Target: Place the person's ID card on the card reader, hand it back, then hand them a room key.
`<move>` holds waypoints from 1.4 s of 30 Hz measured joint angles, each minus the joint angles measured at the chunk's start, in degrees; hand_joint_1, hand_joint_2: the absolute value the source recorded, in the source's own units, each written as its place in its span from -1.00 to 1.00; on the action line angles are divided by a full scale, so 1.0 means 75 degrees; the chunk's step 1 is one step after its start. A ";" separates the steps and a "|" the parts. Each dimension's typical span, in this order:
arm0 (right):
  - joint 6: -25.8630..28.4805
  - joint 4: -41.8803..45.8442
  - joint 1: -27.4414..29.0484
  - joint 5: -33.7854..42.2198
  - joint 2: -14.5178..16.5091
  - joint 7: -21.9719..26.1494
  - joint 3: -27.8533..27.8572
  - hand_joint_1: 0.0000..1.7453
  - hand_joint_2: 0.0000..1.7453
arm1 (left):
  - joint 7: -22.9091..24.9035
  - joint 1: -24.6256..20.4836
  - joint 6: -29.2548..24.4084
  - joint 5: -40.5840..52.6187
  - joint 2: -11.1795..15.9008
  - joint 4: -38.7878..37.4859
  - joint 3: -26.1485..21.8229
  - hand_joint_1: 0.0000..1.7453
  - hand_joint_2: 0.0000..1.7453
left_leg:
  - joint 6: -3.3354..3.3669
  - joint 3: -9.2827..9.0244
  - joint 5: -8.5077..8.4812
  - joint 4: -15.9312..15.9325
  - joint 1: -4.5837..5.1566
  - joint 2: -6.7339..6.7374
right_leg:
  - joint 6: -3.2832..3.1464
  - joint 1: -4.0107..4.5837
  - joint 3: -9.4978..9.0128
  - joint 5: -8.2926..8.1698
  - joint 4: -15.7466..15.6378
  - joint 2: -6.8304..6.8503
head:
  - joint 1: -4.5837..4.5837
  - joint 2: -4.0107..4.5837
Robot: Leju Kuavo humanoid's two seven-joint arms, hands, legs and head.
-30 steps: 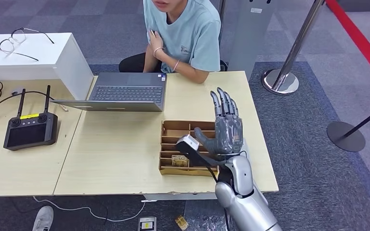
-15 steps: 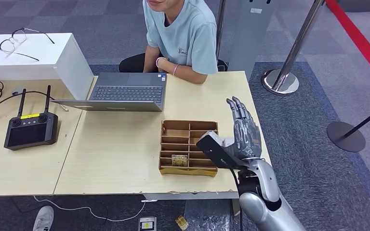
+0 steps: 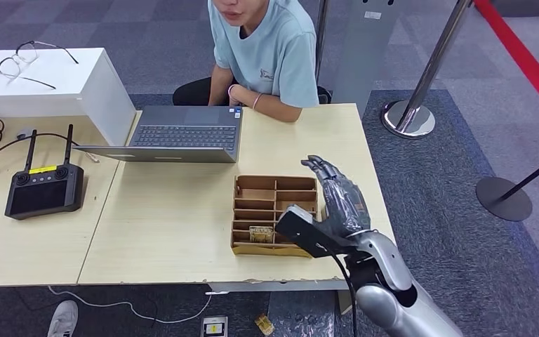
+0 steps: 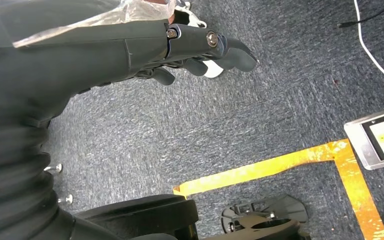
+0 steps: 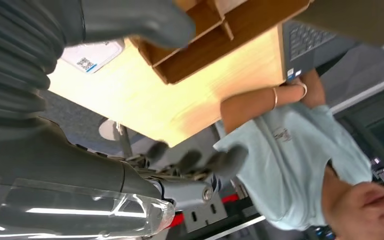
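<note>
1. Over the right end of the table (image 3: 175, 232), the right hand (image 3: 340, 200) hangs just beside the wooden tray (image 3: 274, 249), fingers extended and spread, palm turned toward the tray, with nothing in its grasp.
2. Low beside the robot's body, the left hand (image 4: 190, 50) points at the carpet, its fingers open and extended and holding nothing.
3. Nearest the right hand is that divided tray; one front compartment holds a small card-like item (image 3: 260, 234), which I judge to be a room key, though it is too small to be certain.
4. A white device (image 5: 92, 56) with a printed code lies flat on the table next to the tray in the right wrist view; it looks like the card reader.
5. Beyond the tray sit the laptop (image 3: 182, 133) and the person (image 3: 267, 49), whose forearm rests on the far table edge.
6. The step in hand looks like a reach for a card. To do it well, the hand should come down with its fingertips over the chosen card, not the dividers, and pinch by the card's edge, since a thin flat card offers little to grip.
7. Lift slowly, clear of the tray walls, before turning toward the person.
</note>
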State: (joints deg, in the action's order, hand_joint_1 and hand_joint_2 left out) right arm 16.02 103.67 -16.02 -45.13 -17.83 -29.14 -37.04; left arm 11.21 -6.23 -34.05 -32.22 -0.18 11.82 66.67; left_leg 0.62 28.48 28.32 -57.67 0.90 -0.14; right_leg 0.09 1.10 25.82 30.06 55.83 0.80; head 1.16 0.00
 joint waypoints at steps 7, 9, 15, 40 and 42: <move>0.0052 -0.0046 -0.0182 0.0166 -0.0061 0.0179 -0.0444 0.62 1.00 | -0.0003 -0.0005 0.0002 0.0035 0.0001 0.0000 -0.0001 -1.00 1.00 | 0.0000 0.0001 0.0000 0.0000 0.0000 0.0000 | 0.0000 0.0000 -0.0001 0.0000 0.0001 0.0000 | 0.0000 0.0000; 0.0067 -0.0105 -0.0245 0.0209 -0.0055 0.0248 -0.0562 0.59 1.00 | -0.0003 -0.0006 0.0003 0.0052 0.0001 0.0000 -0.0001 -1.00 1.00 | 0.0000 0.0002 0.0000 0.0000 0.0000 0.0000 | 0.0000 0.0000 0.0000 0.0000 0.0001 0.0000 | 0.0000 0.0000; 0.0175 -0.0383 -0.0335 0.0332 0.0011 0.0399 -0.0859 -0.04 1.00 | -0.0003 -0.0009 0.0020 0.0106 0.0001 0.0000 -0.0001 -1.00 1.00 | 0.0000 0.0003 0.0000 0.0000 0.0000 0.0000 | 0.0000 0.0000 0.0000 0.0000 0.0001 0.0000 | -0.0001 0.0000; 0.0403 -0.2214 -0.0580 0.0447 0.0537 0.0616 -0.1465 -0.06 1.00 | 0.0017 -0.0021 0.0090 0.0294 -0.0017 0.0000 0.0002 -1.00 1.00 | 0.0000 0.0003 0.0000 0.0001 0.0000 0.0000 | 0.0000 0.0000 0.0001 0.0000 0.0002 0.0000 | -0.0001 0.0000; 0.0461 -0.2359 -0.0593 0.0480 0.0575 0.0638 -0.1501 -0.25 1.00 | 0.0028 -0.0021 0.0101 0.0299 -0.0017 0.0000 0.0004 -1.00 1.00 | 0.0000 0.0004 0.0000 0.0001 0.0000 0.0000 | 0.0000 0.0000 0.0001 0.0000 0.0002 0.0000 | 0.0000 0.0001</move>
State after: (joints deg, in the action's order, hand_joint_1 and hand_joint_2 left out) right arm 19.47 85.97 -20.47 -41.53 -13.52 -24.35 -48.30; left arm 11.42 -6.38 -33.29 -29.98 -0.31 11.82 66.70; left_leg 0.62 28.51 28.31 -57.66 0.90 -0.14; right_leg 0.09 1.11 25.83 30.06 55.85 0.80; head 1.16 0.01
